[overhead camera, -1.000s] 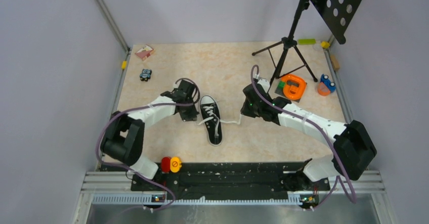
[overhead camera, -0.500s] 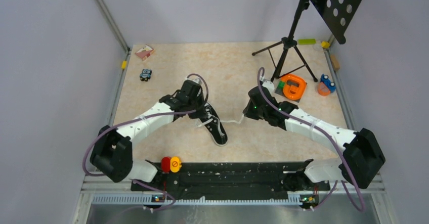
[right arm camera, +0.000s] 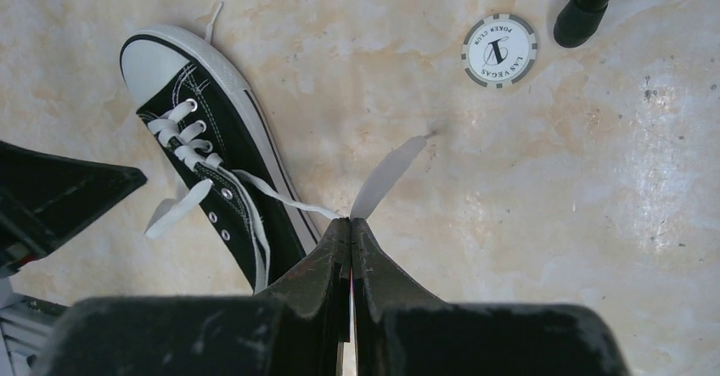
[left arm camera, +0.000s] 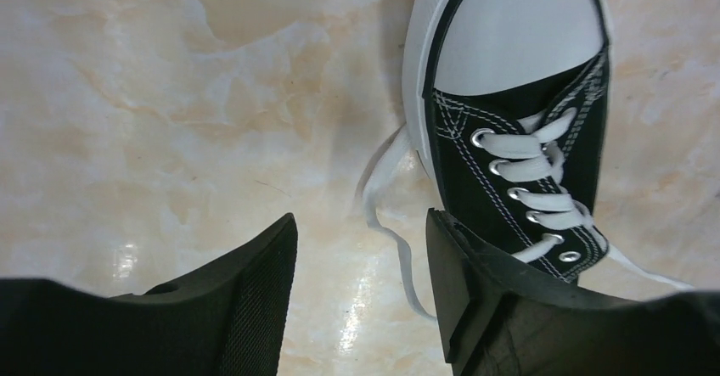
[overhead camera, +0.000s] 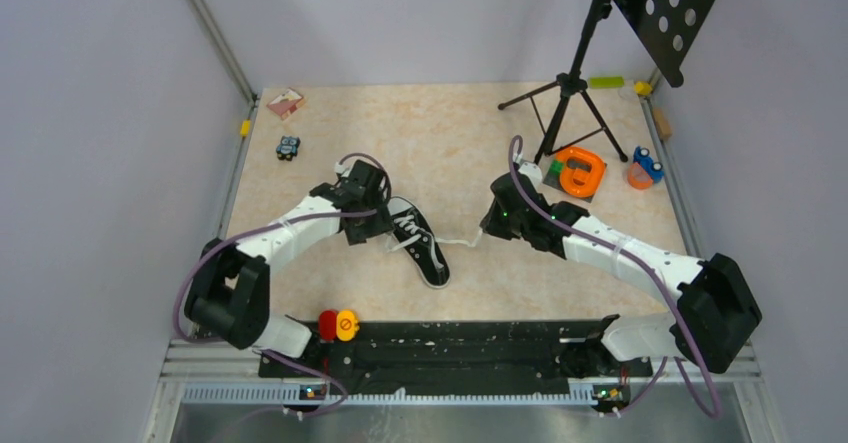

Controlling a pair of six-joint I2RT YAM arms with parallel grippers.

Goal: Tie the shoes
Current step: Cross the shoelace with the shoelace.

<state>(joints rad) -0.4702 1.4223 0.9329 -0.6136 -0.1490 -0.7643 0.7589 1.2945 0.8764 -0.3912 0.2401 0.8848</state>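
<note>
left gripper [left arm camera: 361, 227] spread, empty (beside sneaker [left arm camera: 509, 45]) | right gripper [right arm camera: 351, 223] — pinching lace [right arm camera: 386, 176]

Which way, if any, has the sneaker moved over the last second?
Yes. The sneaker has pivoted: its toe swung left, nearer the red and yellow buttons, while the heel swung right.

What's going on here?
Two arms are working on a black sneaker. The right gripper is shut on one lace, drawn out to the sneaker's side. The left gripper is open beside the sneaker and holds nothing. The other lace lies loose on the table under its fingers. No knot yet.
</note>
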